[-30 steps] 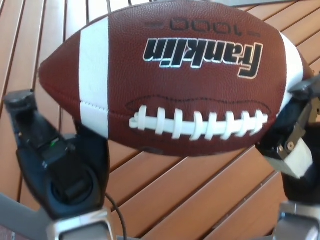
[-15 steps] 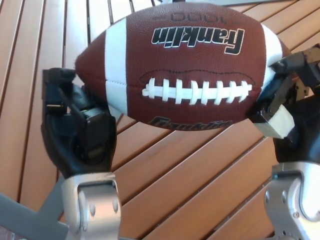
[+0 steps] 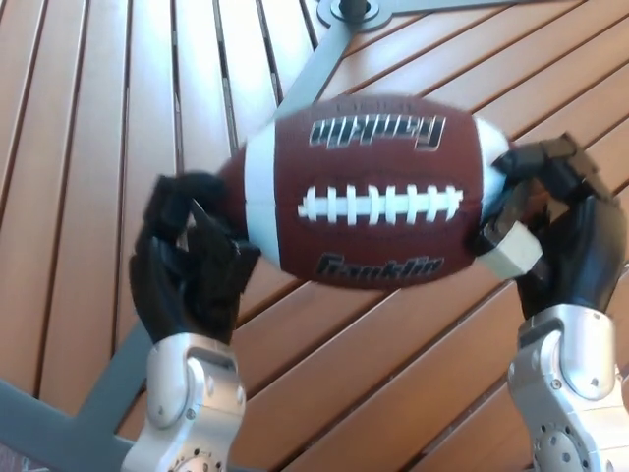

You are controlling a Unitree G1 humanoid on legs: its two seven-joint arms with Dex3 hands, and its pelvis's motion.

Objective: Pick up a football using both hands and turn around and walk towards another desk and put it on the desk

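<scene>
A brown Franklin football (image 3: pixel 369 192) with white stripes and white laces hangs above a wooden slatted surface, laces facing me. My left hand (image 3: pixel 192 261) presses against its left tip, black fingers curled around the end. At the right tip my right hand (image 3: pixel 550 231) clamps the ball the same way. The ball is held lengthwise between the two hands, clear of the slats below.
Orange-brown wooden slats (image 3: pixel 88 147) run diagonally under the ball. A grey metal frame with a round hub (image 3: pixel 349 10) shows at the top, and one grey strut (image 3: pixel 59 418) crosses the lower left corner.
The ball and both hands have moved away from the camera and look smaller. The ball has rolled so the laces face me squarely. More of both forearms shows.
</scene>
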